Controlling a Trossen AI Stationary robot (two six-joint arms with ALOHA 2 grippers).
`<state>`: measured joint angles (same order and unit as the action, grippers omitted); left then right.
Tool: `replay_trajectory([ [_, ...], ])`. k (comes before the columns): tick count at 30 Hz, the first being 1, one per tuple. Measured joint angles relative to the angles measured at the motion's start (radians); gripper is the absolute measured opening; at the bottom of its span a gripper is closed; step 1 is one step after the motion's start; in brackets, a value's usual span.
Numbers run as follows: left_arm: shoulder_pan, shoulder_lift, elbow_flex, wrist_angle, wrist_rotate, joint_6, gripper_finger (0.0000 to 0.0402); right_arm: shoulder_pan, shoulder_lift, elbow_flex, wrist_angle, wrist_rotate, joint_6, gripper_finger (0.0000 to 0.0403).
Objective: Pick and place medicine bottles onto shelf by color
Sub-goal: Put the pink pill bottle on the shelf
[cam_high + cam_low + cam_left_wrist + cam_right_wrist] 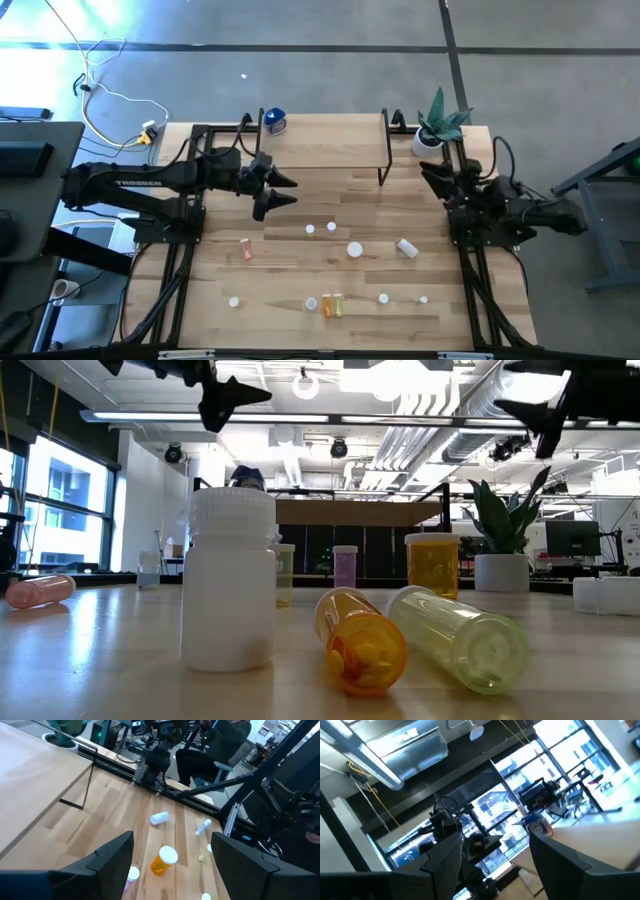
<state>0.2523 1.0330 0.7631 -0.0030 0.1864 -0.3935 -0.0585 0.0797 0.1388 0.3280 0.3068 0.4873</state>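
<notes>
The left gripper (285,190), jaws apart and empty, hung above bare wooden tabletop (215,265) just in front of the low light-wood shelf on thin black legs (330,130). Beyond its fingertips stood an upright amber bottle with a white cap (164,860) and a white bottle lying on its side (160,818). Behind it on the shelf, the blue-topped bottle (274,121) took one corner; the board beside it lay bare.

No legible text, label or number on any bottle or surface.
</notes>
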Motion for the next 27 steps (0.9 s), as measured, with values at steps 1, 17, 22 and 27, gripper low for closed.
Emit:
replay_trajectory([
  [1, 0.0, -0.003, 0.0, 0.001, 0.0, 0.0, 0.0253, 0.0, 0.017, 0.024, -0.009, 0.0, -0.023, 0.0224],
  [17, -0.003, -0.201, 0.001, -0.227, -0.016, 0.067, 0.0225, 0.0, 0.431, 0.362, -0.253, -0.083, -0.121, 0.0224],
  [22, -0.012, -0.278, 0.001, -0.328, -0.07, 0.09, 0.0219, 0.001, 0.562, 0.432, -0.272, -0.117, -0.138, 0.0224],
  [27, -0.012, -0.346, 0.001, -0.418, -0.075, 0.083, 0.0216, 0.003, 0.666, 0.49, -0.28, -0.117, -0.138, 0.0224],
])
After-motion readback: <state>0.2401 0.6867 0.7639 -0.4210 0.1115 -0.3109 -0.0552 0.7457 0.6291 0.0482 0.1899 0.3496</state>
